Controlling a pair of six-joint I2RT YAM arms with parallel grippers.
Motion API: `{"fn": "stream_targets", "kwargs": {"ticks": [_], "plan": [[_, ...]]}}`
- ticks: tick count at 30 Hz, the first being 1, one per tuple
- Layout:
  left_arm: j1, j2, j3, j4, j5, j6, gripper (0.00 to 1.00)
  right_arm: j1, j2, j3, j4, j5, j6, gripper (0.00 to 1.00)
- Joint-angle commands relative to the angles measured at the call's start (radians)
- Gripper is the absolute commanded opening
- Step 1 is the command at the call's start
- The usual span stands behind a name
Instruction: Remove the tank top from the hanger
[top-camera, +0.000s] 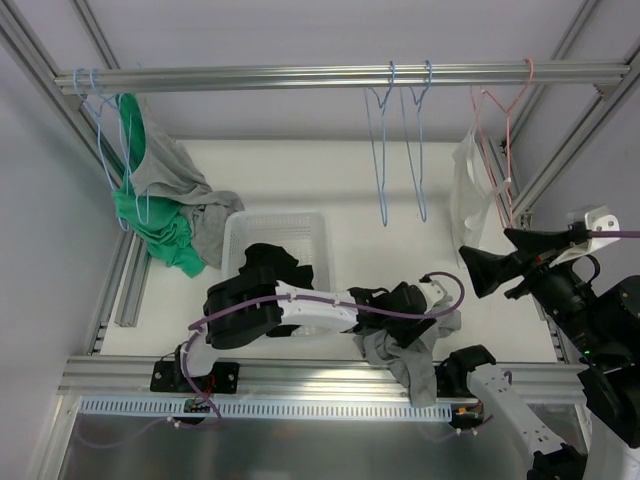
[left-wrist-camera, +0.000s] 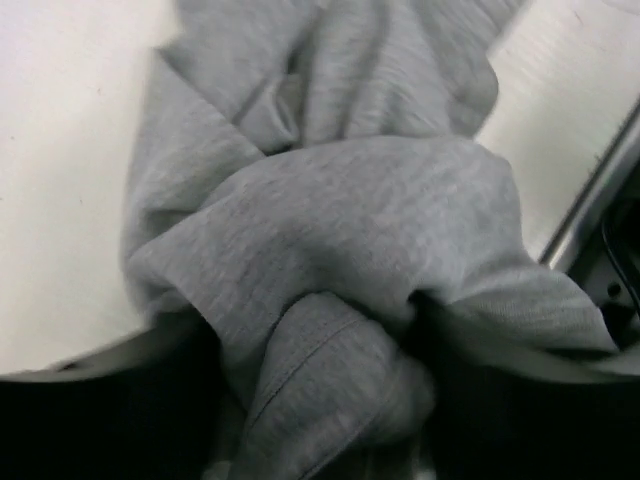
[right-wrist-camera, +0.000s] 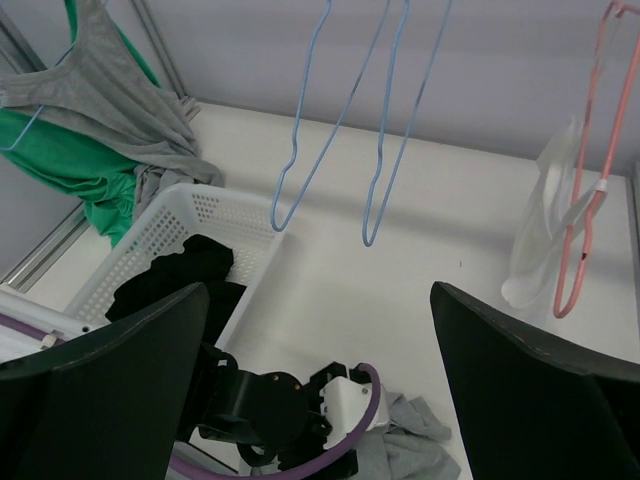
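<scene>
The grey tank top (top-camera: 405, 358) is off its hanger and lies crumpled at the near edge of the tabletop. One end spills over the front rail and hangs down. It is a soft, plain knit, gathered into thick folds and a knot-like twist where the left gripper (top-camera: 400, 328) is closing its jaws on it. Farther back, the left blue hanger (top-camera: 383, 205) and the right blue hanger (top-camera: 421, 205), both thin wire, hang side by side from the overhead bar.
</scene>
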Motion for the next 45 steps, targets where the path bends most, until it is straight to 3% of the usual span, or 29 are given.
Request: {"fn": "stream_targets", "kwargs": {"ticks": [1,2,3,4,8,12,20,27,34,45], "plan": [[-0.023,0.085,-0.009,-0.032,-0.049,-0.062,0.53,0.000,-0.013,-0.004,0.012,-0.109,-0.001,1.00],[-0.025,0.088,-0.013,-0.037,-0.058,-0.071,0.39,0.002,-0.013,-0.005,0.015,-0.116,0.000,1.00],[-0.026,0.084,-0.028,-0.045,-0.068,-0.079,0.08,0.003,-0.015,-0.008,0.016,-0.116,-0.001,0.99],[-0.025,0.074,-0.039,-0.048,-0.081,-0.090,0.00,0.002,-0.016,-0.010,0.016,-0.115,-0.004,1.00],[-0.025,-0.065,-0.128,-0.049,-0.204,-0.136,0.00,0.002,-0.038,-0.040,0.045,-0.087,-0.029,1.00],[-0.017,-0.319,-0.206,-0.045,-0.319,-0.136,0.00,0.002,-0.044,-0.088,0.062,-0.055,-0.027,0.99],[-0.019,-0.732,-0.245,-0.046,-0.560,-0.107,0.00,0.003,-0.042,-0.082,0.058,-0.024,-0.031,1.00],[-0.005,-0.901,-0.211,-0.160,-0.802,-0.054,0.00,0.003,-0.027,-0.071,0.055,-0.018,-0.027,1.00],[0.225,-1.028,-0.222,-0.308,-0.727,-0.130,0.00,0.003,-0.005,-0.054,0.055,-0.017,-0.026,0.99],[0.414,-1.177,-0.335,-0.376,-0.643,-0.174,0.00,0.003,0.025,-0.046,0.053,-0.001,-0.026,0.99]]}}
